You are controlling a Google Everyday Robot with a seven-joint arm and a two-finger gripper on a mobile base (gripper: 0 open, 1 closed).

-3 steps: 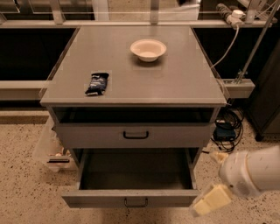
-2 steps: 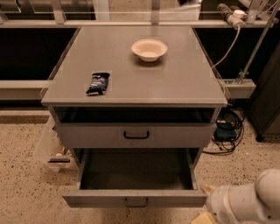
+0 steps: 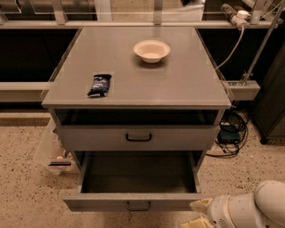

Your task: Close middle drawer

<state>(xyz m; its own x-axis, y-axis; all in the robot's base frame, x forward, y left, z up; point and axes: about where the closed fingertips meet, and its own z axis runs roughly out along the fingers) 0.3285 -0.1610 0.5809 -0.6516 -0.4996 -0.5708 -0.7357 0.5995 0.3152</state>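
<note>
A grey cabinet (image 3: 178,84) has its middle drawer (image 3: 98,202) pulled far out toward the viewer, its low front running left to right. The pincer (image 3: 197,214) sits just beside that front's right end, parted and empty. Closing likely means pushing straight back into the cabinet.

Lab or workshop, speckled floor (image 3: 22,178), cables (image 3: 232,130), power strip (image 3: 234,13), jaws lower right

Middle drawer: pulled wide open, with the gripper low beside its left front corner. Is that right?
Not quite. The camera view shows the middle drawer pulled wide open, but the gripper is low beside its right front corner, not its left.
</note>
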